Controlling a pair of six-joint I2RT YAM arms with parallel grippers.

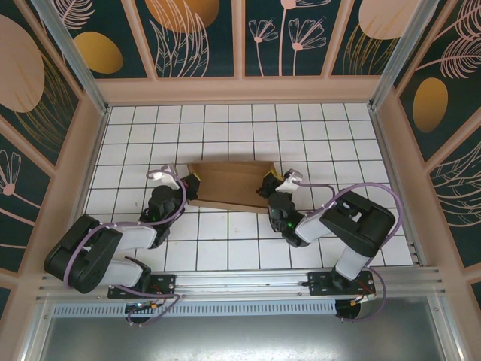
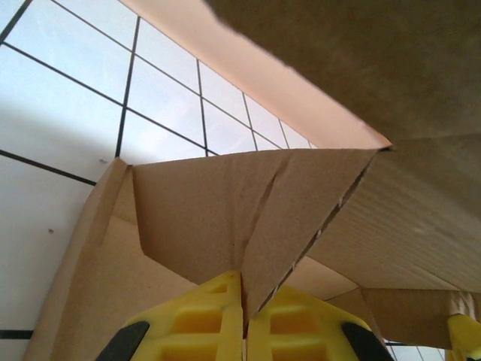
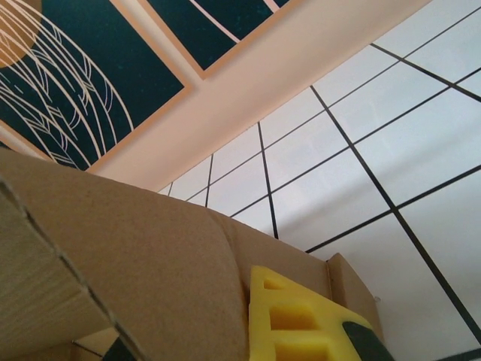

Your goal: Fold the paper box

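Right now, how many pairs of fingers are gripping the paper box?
2. The left fingers pinch a flap at the left end of the paper box; the right fingers clamp the wall at its right end.

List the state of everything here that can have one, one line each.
paper box: partly folded, flaps raised, not yet closed up, gripped at both ends.
left gripper: shut, pinching a flap at the paper box's left end.
right gripper: shut on the cardboard at the paper box's right end.
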